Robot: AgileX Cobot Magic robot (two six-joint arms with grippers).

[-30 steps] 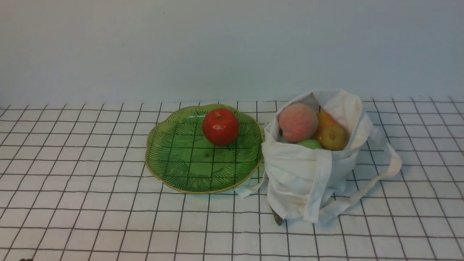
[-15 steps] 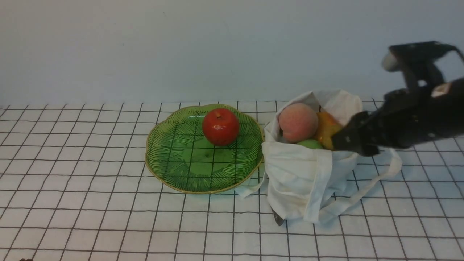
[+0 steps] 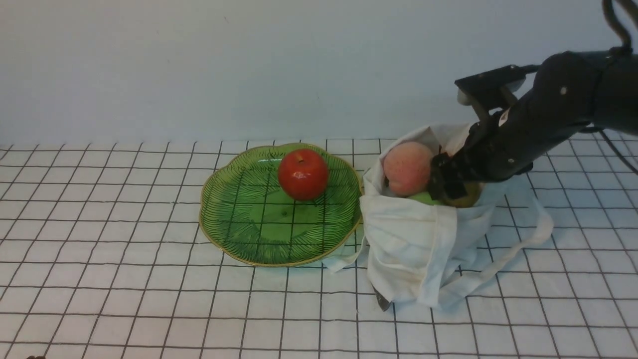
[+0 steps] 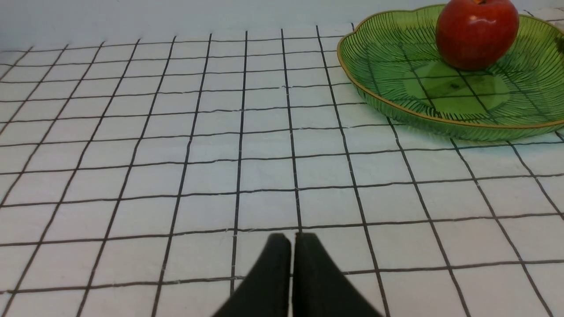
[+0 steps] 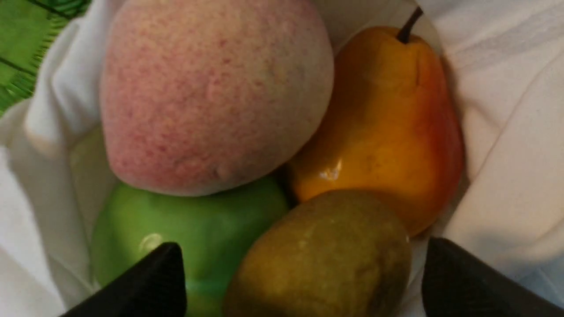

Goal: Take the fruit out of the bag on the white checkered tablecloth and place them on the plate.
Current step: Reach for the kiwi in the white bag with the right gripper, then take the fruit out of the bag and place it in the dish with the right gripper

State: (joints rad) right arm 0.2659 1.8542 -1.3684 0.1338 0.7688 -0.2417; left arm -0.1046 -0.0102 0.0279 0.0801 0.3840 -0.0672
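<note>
Checkered tablecloth [image 3: 124,279]; right gripper [image 3: 446,179] (annoyingly) partly hides the russet fruit [image 3: 467,197].

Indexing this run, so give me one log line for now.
right end effector: open, over bag | russet fruit: between fingertips | plate: red apple only

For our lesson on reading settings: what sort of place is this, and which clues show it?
Probably a robot test or demonstration table, not a working kitchen: a robot arm reaches over a cloth tote of fruit, beside a leaf-patterned dish, on a grid-checked tablecloth.
</note>
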